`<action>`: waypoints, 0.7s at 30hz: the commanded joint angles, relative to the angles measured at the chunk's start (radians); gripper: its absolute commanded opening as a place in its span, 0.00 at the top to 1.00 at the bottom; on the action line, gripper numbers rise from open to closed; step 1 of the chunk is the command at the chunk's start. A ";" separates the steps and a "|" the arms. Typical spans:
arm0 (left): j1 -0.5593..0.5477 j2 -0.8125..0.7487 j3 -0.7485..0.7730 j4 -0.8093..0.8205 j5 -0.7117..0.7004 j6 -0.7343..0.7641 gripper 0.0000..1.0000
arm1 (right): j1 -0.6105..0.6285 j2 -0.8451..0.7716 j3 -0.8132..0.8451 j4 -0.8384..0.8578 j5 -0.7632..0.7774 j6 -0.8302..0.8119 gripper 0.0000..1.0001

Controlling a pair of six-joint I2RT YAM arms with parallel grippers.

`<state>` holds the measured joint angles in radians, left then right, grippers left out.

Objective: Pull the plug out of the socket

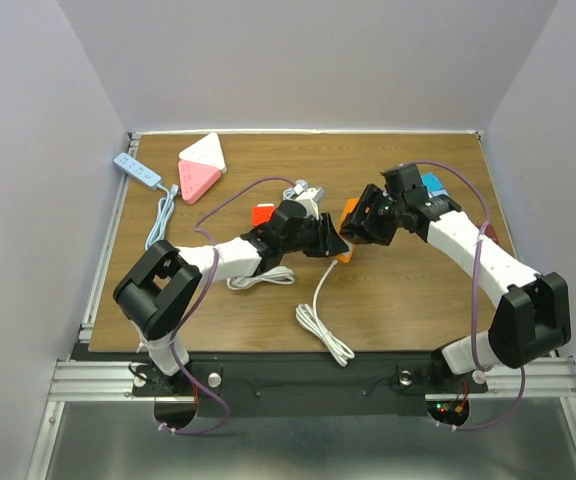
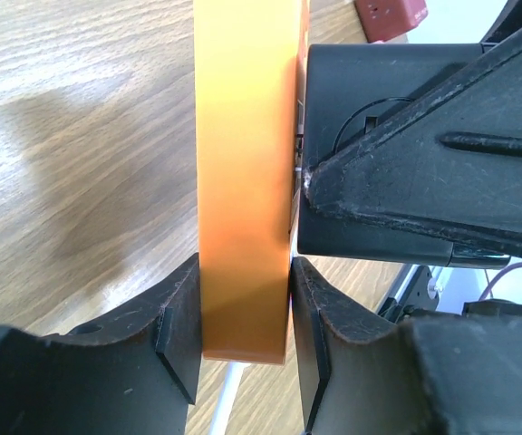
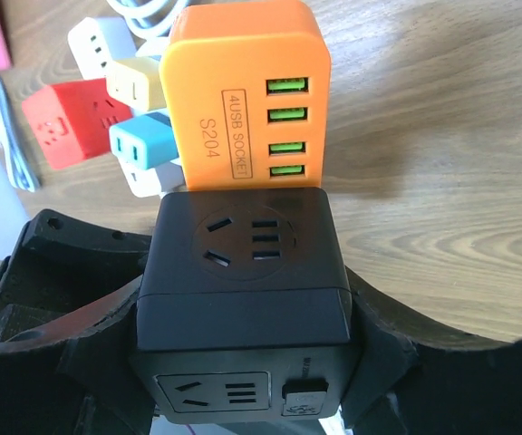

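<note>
Left gripper (image 2: 243, 331): closed on the flat faces of the orange USB adapter (image 2: 243, 181).
Right gripper (image 3: 247, 344): clamped around the black cube socket (image 3: 243, 245).
Position: both are held over mid-table (image 1: 418, 300), adapter flush against cube.
Done: both parts are gripped.
Left: no gap is seen, so the pull apart is judged outstanding.

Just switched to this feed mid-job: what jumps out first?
At the centre, a bright orange USB adapter is pinched edge-on in the left gripper. Flush against it sits a black cube socket, clamped in the right gripper. Far left on the table, a pink and white triangular pair also catches the eye.
</note>
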<state>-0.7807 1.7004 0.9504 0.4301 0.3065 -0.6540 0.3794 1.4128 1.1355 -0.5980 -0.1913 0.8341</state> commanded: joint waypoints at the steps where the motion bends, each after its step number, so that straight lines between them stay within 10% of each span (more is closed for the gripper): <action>1: 0.035 0.057 -0.022 -0.162 -0.173 0.037 1.00 | -0.027 0.032 0.073 -0.033 -0.066 -0.041 0.99; 21: 0.081 0.189 -0.024 -0.116 -0.181 0.051 1.00 | -0.076 -0.002 0.098 -0.129 -0.114 -0.132 1.00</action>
<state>-0.7719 1.7988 0.9569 0.5163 0.3370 -0.6643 0.3271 1.4899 1.1629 -0.6289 -0.2768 0.7063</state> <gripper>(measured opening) 0.476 0.673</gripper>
